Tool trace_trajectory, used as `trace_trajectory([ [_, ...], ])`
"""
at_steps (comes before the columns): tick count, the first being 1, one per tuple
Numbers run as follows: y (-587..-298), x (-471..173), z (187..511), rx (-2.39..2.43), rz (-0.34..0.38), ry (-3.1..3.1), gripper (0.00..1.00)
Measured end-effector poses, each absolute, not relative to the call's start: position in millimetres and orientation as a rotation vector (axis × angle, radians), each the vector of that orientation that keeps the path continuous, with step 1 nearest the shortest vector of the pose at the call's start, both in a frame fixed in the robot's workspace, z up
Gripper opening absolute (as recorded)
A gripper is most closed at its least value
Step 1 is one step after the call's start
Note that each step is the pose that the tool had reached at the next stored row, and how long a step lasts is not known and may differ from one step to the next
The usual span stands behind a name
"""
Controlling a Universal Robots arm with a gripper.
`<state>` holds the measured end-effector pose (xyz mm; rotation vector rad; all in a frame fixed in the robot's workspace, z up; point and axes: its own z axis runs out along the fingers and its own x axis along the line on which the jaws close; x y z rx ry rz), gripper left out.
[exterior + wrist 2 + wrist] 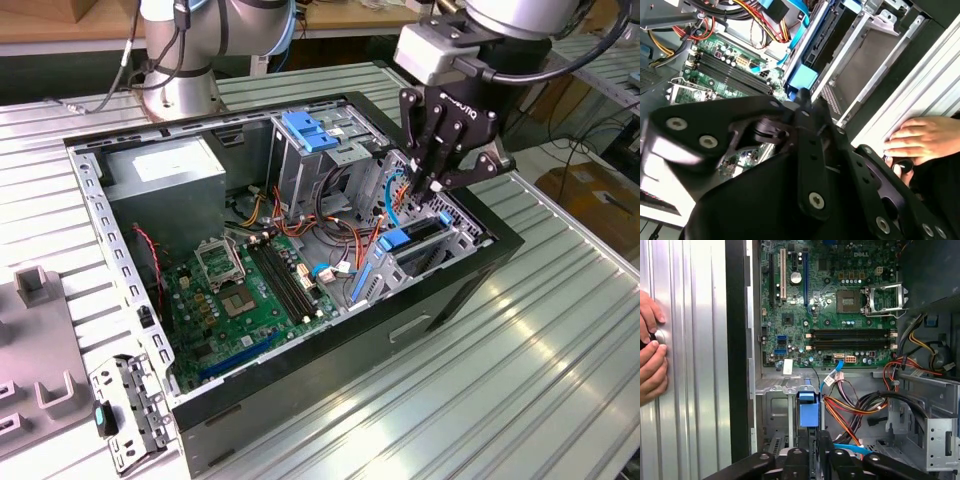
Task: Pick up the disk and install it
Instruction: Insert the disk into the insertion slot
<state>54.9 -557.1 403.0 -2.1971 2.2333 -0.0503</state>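
Note:
The disk (412, 238) stands on edge in the drive bay at the open computer case's corner on the exterior view's right, its blue rail ends showing. Its blue tab (807, 407) appears in both wrist views (802, 77). My gripper (432, 187) hangs directly over the bay, fingertips drawn together and holding nothing, just above the disk's upper edge. In the first wrist view the gripper (814, 440) sits right by the tab, and in the second wrist view the gripper (802, 97) points at it.
Inside the case lie the green motherboard (245, 290), a grey power supply box (165, 170), a metal cage with a blue handle (310, 140) and loose cables (330, 225). A person's hands (650, 355) rest on the ribbed table beside the case. A grey fixture (30, 350) sits at the exterior view's left.

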Motion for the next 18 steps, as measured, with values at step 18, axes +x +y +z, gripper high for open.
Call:
trace_trajectory([
  [18,-557,58,387,-2.212,-0.051,2.217,0.11],
])
